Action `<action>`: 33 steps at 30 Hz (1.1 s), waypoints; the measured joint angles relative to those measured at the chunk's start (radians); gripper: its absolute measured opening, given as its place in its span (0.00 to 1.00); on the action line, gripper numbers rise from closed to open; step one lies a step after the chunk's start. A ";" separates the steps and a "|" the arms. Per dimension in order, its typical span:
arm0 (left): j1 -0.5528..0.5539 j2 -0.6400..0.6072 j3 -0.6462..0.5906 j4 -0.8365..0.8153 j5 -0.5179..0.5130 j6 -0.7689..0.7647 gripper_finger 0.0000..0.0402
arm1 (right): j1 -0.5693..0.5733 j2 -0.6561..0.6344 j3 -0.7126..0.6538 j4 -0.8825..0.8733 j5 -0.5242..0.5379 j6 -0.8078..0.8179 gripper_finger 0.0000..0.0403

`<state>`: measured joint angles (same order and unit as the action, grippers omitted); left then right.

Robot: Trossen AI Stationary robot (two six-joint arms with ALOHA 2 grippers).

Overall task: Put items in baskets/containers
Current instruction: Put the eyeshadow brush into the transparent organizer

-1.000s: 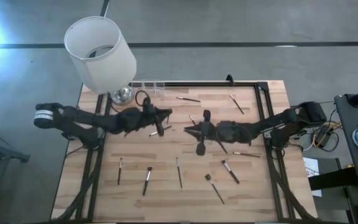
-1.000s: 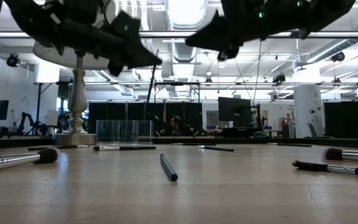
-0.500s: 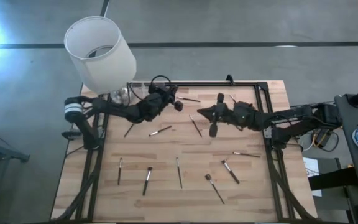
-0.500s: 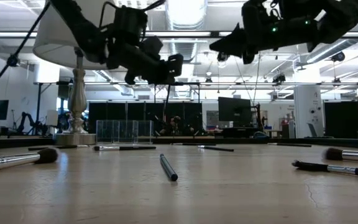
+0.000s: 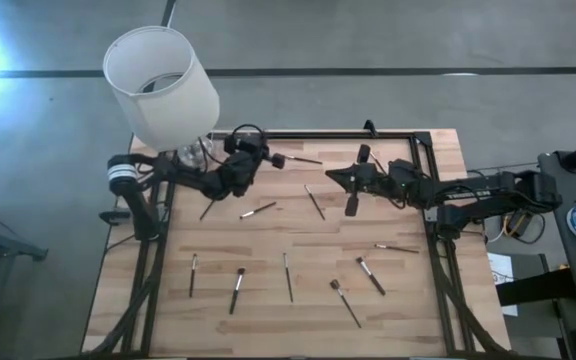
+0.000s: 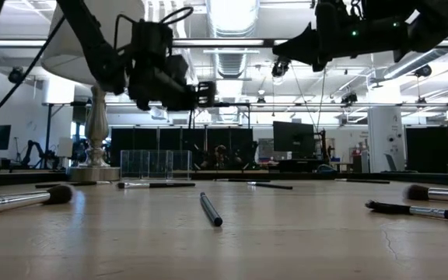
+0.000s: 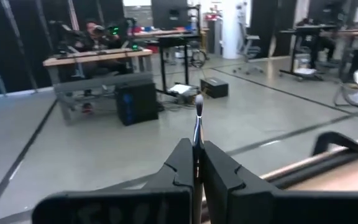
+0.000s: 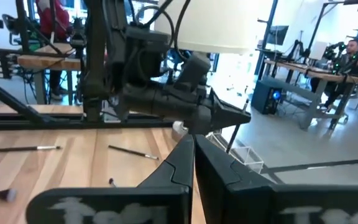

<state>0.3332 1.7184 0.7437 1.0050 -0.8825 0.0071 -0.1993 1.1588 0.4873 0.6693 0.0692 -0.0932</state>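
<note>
My left gripper (image 5: 266, 157) hovers above the far-left part of the table, just right of the clear compartment holder (image 5: 238, 135), and is shut on a thin makeup brush (image 7: 198, 106). In the low view the holder (image 6: 155, 163) stands on its base at the far edge beside the lamp stem. My right gripper (image 5: 330, 176) is raised over the far middle of the table with its fingers shut on nothing (image 8: 193, 144), pointing at the left gripper. Loose brushes lie flat on the wood, among them one (image 5: 258, 210) and another (image 5: 313, 200) between the arms. My left gripper (image 7: 197, 146) pinches the brush's handle (image 7: 196, 134) between its two fingers. The brush lies along the fingers and juts out past their tips, bristle tip (image 7: 199, 101) foremost. It is lifted clear of the table.
A white lampshade (image 5: 163, 85) on a silver base (image 5: 196, 152) stands at the far-left corner, close to the holder. Several brushes lie along the near half (image 5: 238, 288) (image 5: 288, 277) (image 5: 370, 275) and one near the far edge (image 5: 303, 160). A black frame rims the table (image 5: 418, 140).
My left gripper, shut on the brush throughout, has moved from the table's middle and swung toward the far edge, beside the holder and lamp. My right gripper has moved from the middle toward the far edge and right, staying shut. The brushes on the table have not moved.
</note>
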 joint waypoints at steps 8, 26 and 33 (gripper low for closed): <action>0.084 0.098 0.003 0.225 0.008 0.082 0.02 | 0.027 0.030 0.000 0.000 -0.003 0.003 0.02; 0.101 0.105 0.022 0.228 0.036 0.133 0.02 | 0.047 0.030 0.000 0.012 -0.002 -0.018 0.02; 0.117 0.105 0.022 0.225 0.051 0.122 0.02 | 0.060 0.030 0.000 0.013 -0.002 -0.023 0.02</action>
<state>0.4503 1.8229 0.7654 1.2300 -0.8314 0.1291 -0.1388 1.1889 0.4873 0.6827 0.0677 -0.1165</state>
